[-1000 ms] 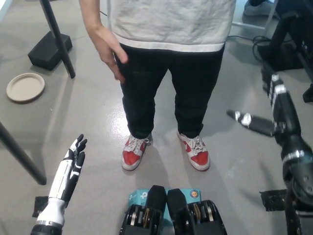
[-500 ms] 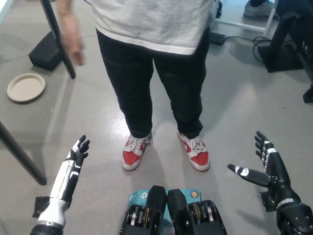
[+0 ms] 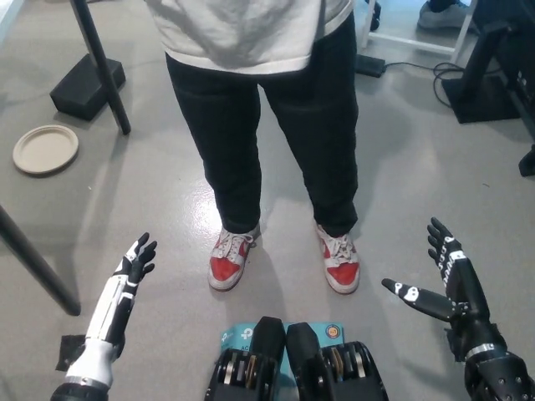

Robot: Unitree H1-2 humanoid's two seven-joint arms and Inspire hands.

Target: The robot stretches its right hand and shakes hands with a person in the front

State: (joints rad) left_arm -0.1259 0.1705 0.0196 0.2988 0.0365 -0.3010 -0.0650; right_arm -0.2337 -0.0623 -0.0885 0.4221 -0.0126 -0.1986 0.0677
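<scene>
A person (image 3: 267, 109) in a light shirt, black trousers and red-and-white shoes stands right in front of me; neither of their hands shows now. My black right hand (image 3: 443, 280) hangs low at the lower right, open with its fingers spread, holding nothing and well apart from the person. My white left hand (image 3: 129, 271) rests at the lower left, open, fingers pointing forward over the floor.
A round beige plate (image 3: 45, 149) lies on the grey floor at the left. A black stand with a slanted pole (image 3: 100, 67) is at the upper left, and a dark table leg (image 3: 38, 263) crosses at the left. Dark equipment and cables (image 3: 493, 75) fill the upper right.
My right hand dropped from a raised, stretched-out pose to low at the lower right. The person's hand swung out to the side and left the view, and their right-hand foot shifted slightly.
</scene>
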